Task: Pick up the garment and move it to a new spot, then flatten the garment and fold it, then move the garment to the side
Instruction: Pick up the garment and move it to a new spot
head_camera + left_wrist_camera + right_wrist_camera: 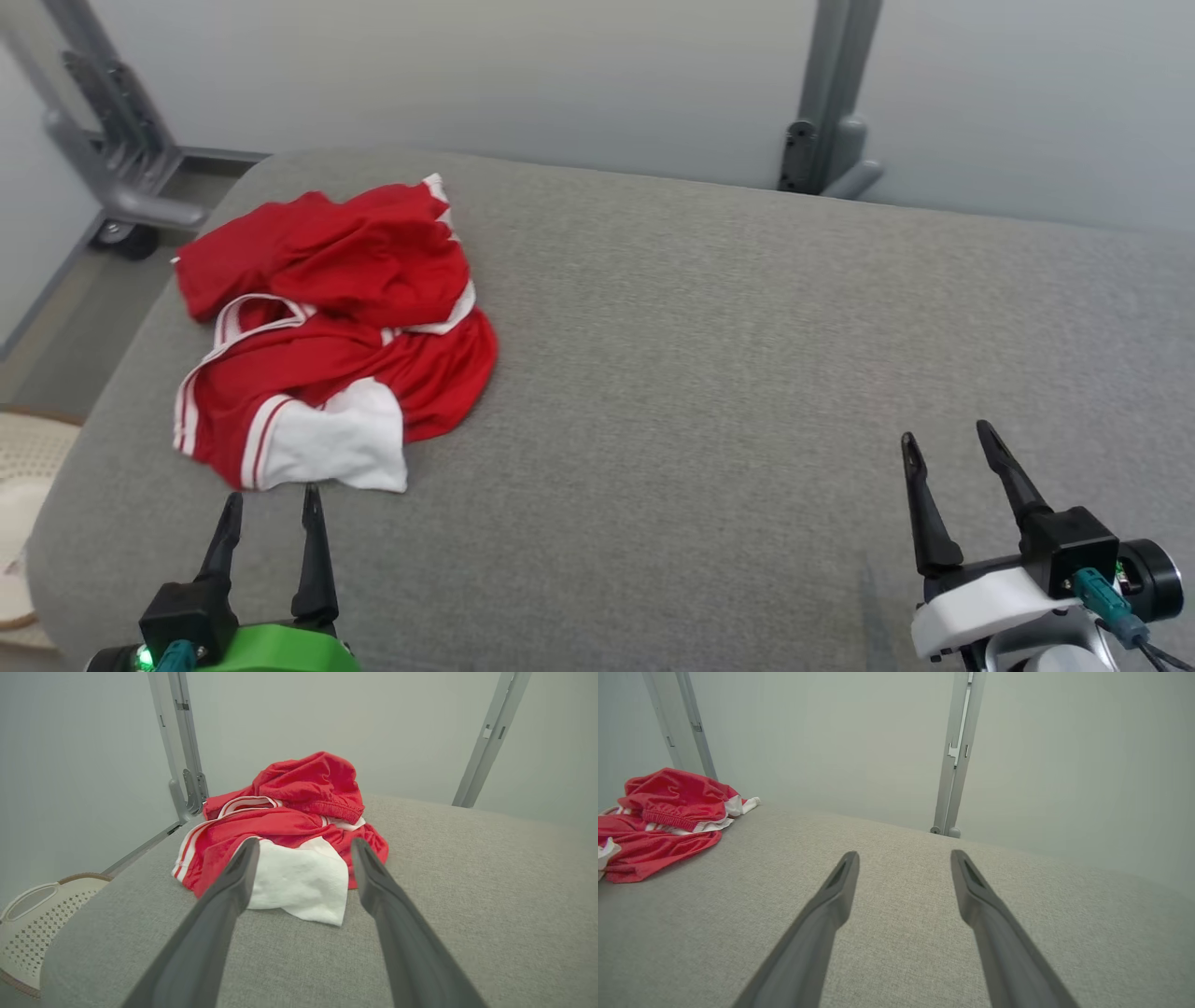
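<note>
Nearest the robot, at the left, the left gripper (pixel 272 495) is poised over the grey padded tabletop (pixel 709 373), fingers spread wide and empty. Its tips are just short of the white flap of the crumpled red garment (pixel 336 327), lined up, I judge, to take that near edge for the first lift. At near right, the right gripper (pixel 947 433) is likewise spread and empty, well apart from the cloth. The garment lies bunched on the table's left part; an elastic waistband suggests sports shorts, though the folds hide its shape. Off the left edge sits a pale perforated basket (pixel 23 467). Farthest back, a grey frame post (pixel 826 112) stands against the wall.
</note>
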Available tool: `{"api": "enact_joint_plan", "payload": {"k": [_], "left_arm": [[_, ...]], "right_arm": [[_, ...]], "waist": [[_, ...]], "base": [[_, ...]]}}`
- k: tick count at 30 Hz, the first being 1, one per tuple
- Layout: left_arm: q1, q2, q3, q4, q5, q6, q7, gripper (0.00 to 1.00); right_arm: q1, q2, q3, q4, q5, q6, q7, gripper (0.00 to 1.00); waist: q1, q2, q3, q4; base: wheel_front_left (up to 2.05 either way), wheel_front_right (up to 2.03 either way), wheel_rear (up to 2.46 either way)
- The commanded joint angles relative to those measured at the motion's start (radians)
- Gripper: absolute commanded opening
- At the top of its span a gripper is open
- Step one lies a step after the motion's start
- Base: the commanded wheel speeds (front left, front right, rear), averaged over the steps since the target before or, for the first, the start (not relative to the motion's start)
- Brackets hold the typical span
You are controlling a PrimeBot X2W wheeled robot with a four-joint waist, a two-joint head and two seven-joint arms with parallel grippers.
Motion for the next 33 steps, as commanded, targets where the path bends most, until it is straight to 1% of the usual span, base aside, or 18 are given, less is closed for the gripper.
{"api": "enact_joint_plan", "payload": {"k": [1, 4, 9, 13, 17, 21, 23, 24, 27, 29, 31, 33], "left_arm": [[0.012, 0.004, 0.009, -0.005, -0.007, 0.003, -0.003, 1.00], [0.032, 0.005, 0.040, -0.016, -0.012, 0.008, -0.003, 1.00], [0.039, 0.004, 0.062, -0.027, -0.010, 0.000, -0.003, 1.00], [0.028, 0.003, 0.072, -0.031, -0.009, -0.002, -0.003, 1.00], [0.007, 0.003, 0.074, -0.036, -0.009, -0.007, -0.003, 1.00], [-0.057, 0.002, 0.062, -0.024, -0.025, -0.022, -0.003, 1.00], [-0.110, 0.009, 0.042, 0.005, -0.033, -0.031, -0.002, 1.00], [-0.110, 0.009, 0.042, 0.005, -0.033, -0.031, -0.002, 1.00], [-0.231, 0.040, -0.003, 0.061, -0.045, -0.044, 0.038, 1.00], [-0.316, 0.062, -0.049, 0.093, -0.079, -0.053, 0.076, 1.00], [-0.401, 0.107, -0.099, 0.125, -0.106, -0.054, 0.115, 1.00], [-0.484, 0.152, -0.157, 0.155, -0.157, -0.055, 0.157, 1.00]], "right_arm": [[-0.014, -0.002, 0.001, 0.001, 0.007, 0.000, -0.003, 1.00], [-0.023, -0.001, 0.025, 0.001, 0.020, 0.000, -0.003, 1.00], [-0.013, -0.003, 0.040, 0.003, 0.026, 0.000, -0.003, 1.00], [-0.014, -0.003, 0.028, -0.002, 0.036, 0.000, -0.003, 1.00], [-0.026, -0.003, 0.039, -0.011, 0.033, 0.000, -0.003, 1.00], [-0.060, -0.003, 0.034, -0.027, 0.020, 0.000, -0.003, 1.00], [-0.075, -0.002, 0.028, -0.034, 0.010, 0.000, -0.003, 1.00], [-0.075, -0.002, 0.028, -0.034, 0.010, 0.000, -0.003, 1.00], [-0.111, -0.003, 0.030, -0.041, -0.015, 0.000, -0.003, 1.00], [-0.132, -0.007, 0.031, -0.040, -0.025, 0.000, -0.003, 1.00], [-0.146, -0.008, 0.023, -0.043, -0.026, 0.000, -0.003, 1.00], [-0.165, -0.006, 0.027, -0.052, -0.026, 0.000, -0.003, 1.00]], "waist": [[0.0000, 0.0010, -0.004, 0.148], [0.0000, 0.0010, -0.006, 0.173], [0.0000, 0.0010, 0.000, 0.173], [0.0000, 0.0010, 0.011, 0.149], [0.0000, 0.0010, 0.032, 0.117], [0.0000, 0.0010, 0.094, 0.079], [0.0000, 0.0010, 0.133, 0.060], [0.0000, 0.0010, 0.133, 0.060], [0.0000, 0.0010, 0.199, 0.030], [0.0000, 0.0010, 0.234, 0.007], [0.0000, 0.0010, 0.259, -0.014], [0.0000, 0.0010, 0.287, -0.036]], "base": [[0.00, 0.00, 0.00], [0.00, 0.00, 0.00], [0.00, 0.00, 0.00], [0.00, 0.00, 0.00], [0.00, 0.00, 0.00], [0.00, 0.00, 0.00], [0.00, 0.00, 0.00], [0.00, 0.00, 0.00], [0.00, 0.00, 0.00], [0.00, 0.00, 0.00], [0.00, 0.00, 0.00], [0.00, 0.00, 0.00]]}}
